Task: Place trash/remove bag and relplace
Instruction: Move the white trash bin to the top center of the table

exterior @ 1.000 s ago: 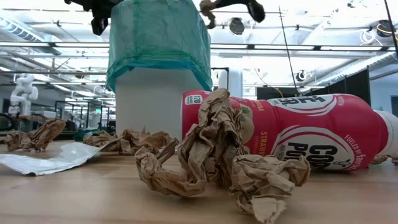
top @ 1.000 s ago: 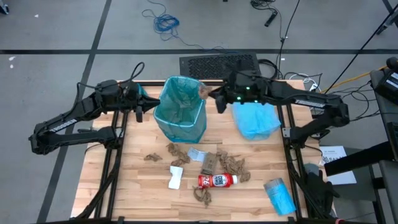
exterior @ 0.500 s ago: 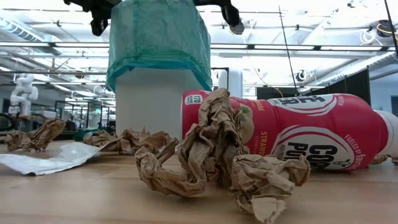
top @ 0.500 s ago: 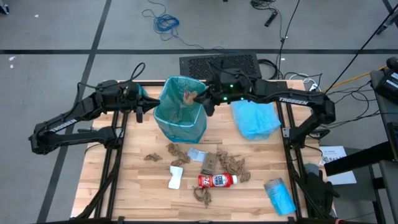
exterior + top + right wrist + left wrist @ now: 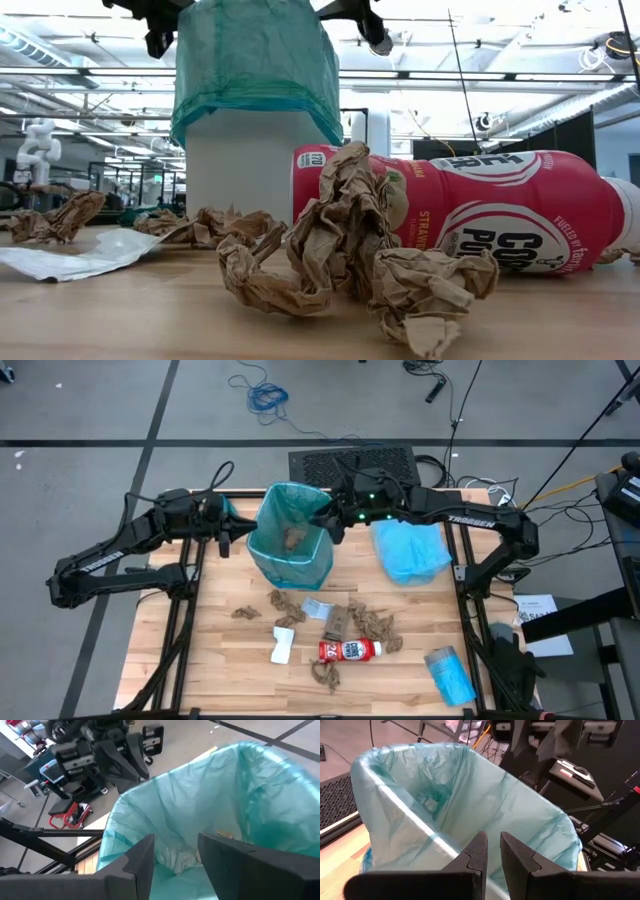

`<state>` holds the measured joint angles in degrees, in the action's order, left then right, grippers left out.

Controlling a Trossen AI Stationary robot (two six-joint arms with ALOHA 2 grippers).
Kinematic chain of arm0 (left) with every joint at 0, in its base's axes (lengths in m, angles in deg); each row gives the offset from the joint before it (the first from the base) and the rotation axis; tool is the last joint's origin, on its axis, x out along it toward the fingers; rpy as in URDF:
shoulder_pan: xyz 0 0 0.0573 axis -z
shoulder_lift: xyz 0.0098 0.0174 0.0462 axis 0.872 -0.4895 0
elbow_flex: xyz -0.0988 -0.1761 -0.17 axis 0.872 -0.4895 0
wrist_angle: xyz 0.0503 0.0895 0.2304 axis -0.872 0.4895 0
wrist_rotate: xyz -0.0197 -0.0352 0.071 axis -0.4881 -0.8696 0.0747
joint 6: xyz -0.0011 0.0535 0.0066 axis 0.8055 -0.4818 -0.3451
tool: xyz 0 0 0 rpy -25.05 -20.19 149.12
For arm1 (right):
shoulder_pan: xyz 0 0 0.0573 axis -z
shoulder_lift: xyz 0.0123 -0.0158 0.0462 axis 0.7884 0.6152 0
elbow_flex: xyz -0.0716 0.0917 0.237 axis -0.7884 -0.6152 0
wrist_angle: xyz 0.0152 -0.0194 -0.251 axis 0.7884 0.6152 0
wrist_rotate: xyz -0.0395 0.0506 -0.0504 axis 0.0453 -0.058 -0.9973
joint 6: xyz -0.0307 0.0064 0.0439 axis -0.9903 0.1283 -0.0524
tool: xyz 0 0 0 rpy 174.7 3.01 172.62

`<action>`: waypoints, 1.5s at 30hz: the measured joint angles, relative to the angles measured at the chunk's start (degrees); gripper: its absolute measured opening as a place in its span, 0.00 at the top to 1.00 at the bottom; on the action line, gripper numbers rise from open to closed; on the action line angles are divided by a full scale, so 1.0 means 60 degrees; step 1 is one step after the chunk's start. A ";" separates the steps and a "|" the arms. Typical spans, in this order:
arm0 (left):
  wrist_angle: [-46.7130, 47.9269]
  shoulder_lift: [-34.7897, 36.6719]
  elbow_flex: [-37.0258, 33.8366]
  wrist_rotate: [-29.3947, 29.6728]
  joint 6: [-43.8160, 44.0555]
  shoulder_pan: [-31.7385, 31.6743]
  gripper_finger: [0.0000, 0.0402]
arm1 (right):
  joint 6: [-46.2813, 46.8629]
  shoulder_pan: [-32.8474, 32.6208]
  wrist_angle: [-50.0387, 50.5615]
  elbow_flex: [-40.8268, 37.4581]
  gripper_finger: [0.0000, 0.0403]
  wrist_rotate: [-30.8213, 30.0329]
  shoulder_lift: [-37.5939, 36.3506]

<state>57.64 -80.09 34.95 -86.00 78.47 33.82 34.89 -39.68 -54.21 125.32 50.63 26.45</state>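
Note:
A white bin lined with a teal bag (image 5: 290, 545) stands at the table's far middle; one brown paper wad (image 5: 295, 538) lies inside it. More trash lies on the table nearer the front: brown wads (image 5: 375, 625), a red-and-white bottle (image 5: 350, 650) on its side, a white packet (image 5: 282, 645) and a pale blue scrap (image 5: 316, 608). My right gripper (image 5: 175, 855) hangs open above the bin's right rim with nothing between its fingers. My left gripper (image 5: 490, 851) stays just left of the bin, pointing at the bag's rim, its fingers a narrow gap apart and touching nothing.
A heap of light blue bags (image 5: 410, 552) lies right of the bin. A blue roll (image 5: 448, 673) sits at the table's near right corner. In the low view the bottle (image 5: 500, 225) and wads (image 5: 340, 240) fill the foreground in front of the bin (image 5: 255, 150).
My right gripper has carried a brown paper wad toward the table's left, over the bin's rim, and has opened. The wad has fallen into the bag and now lies inside the bin.

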 joint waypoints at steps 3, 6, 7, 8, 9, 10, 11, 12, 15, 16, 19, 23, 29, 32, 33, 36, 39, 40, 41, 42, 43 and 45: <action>0.0459 0.0031 0.0000 0.0026 -0.0075 0.0000 0.87 | -0.0132 0.0032 0.0455 0.0004 0.65 -0.0059 -0.0204; 0.0925 0.0314 0.0011 0.0436 -0.0188 -0.0044 0.87 | -0.0266 0.0099 0.1003 0.0000 0.67 -0.0073 -0.0298; 0.1132 0.0380 0.0004 0.0553 -0.0276 -0.0050 0.87 | -0.0297 0.0122 0.1100 0.0000 0.67 -0.0075 -0.0307; 0.1181 0.0430 -0.0001 0.0643 -0.0324 -0.0083 0.87 | -0.0307 0.0141 0.1186 0.0000 0.67 -0.0070 -0.0329; 0.1132 0.0469 0.0000 0.0765 -0.0337 -0.0119 0.87 | -0.0338 0.0162 0.1317 0.0000 0.67 -0.0068 -0.0338; 0.1125 0.0529 0.0000 0.0889 -0.0340 -0.0161 0.87 | -0.0369 0.0186 0.1399 0.0000 0.68 -0.0066 -0.0343; 0.1138 0.0585 -0.0002 0.0994 -0.0337 -0.0193 0.87 | -0.0375 0.0185 0.1399 0.0000 0.68 -0.0065 -0.0343; 0.1069 0.0633 -0.0007 0.1079 -0.0336 -0.0232 0.87 | -0.0378 0.0182 0.1396 0.0000 0.68 -0.0065 -0.0343; 0.1479 0.0813 0.0007 0.1573 -0.0333 -0.0335 0.87 | -0.0411 0.0178 0.1353 0.0000 0.68 -0.0043 -0.0360; 0.2140 0.0843 0.0007 0.1744 -0.0335 -0.0373 0.88 | -0.0411 0.0178 0.1408 0.0000 0.68 -0.0036 -0.0385; 0.4163 0.0820 -0.0053 0.2121 -0.0325 -0.0421 0.88 | -0.0415 0.0175 0.1455 -0.0002 0.68 -0.0034 -0.0455; 0.4240 0.0726 -0.0553 0.1915 -0.0185 -0.0383 0.88 | -0.0478 0.0178 0.1410 -0.0004 0.68 -0.0086 -0.0568; 0.1944 0.0414 -0.1241 0.1063 0.0342 -0.0310 0.88 | -0.0548 0.0248 0.1345 -0.0004 0.68 -0.0276 -0.0646; 0.0929 0.0005 -0.1308 0.0344 0.0513 -0.0269 0.88 | -0.0536 0.0251 0.1369 -0.0004 0.68 -0.0278 -0.0646; 0.0742 -0.0146 -0.1319 0.0220 0.0617 -0.0224 0.88 | -0.0519 0.0251 0.1378 -0.0004 0.68 -0.0272 -0.0646; 0.0154 -0.0527 -0.1333 -0.0148 0.0681 -0.0021 0.88 | -0.0466 0.0244 0.1474 -0.0004 0.68 -0.0251 -0.0646; -0.0234 -0.0941 -0.1333 -0.0598 0.0688 0.0250 0.88 | -0.0456 0.0248 0.1681 -0.0004 0.68 -0.0247 -0.0646; -0.0406 -0.1109 -0.1333 -0.0658 0.0688 0.0356 0.88 | -0.0458 0.0248 0.1745 -0.0004 0.68 -0.0234 -0.0646; -0.0585 -0.1273 -0.1333 -0.0688 0.0688 0.0466 0.88 | -0.0463 0.0248 0.1823 -0.0004 0.68 -0.0225 -0.0646; -0.0725 -0.1444 -0.1333 -0.0711 0.0688 0.0562 0.88 | -0.0467 0.0248 0.1894 -0.0004 0.68 -0.0223 -0.0646; -0.0847 -0.1600 -0.1333 -0.0714 0.0688 0.0632 0.88 | -0.0466 0.0248 0.1938 -0.0004 0.68 -0.0212 -0.0646; -0.1191 -0.1867 -0.1333 -0.0710 0.0692 0.0755 0.88 | -0.0471 0.0238 0.1953 -0.0010 0.68 -0.0209 -0.0697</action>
<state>50.49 -91.29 26.95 -90.26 82.63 38.35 32.07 -38.25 -42.49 125.26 49.38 22.27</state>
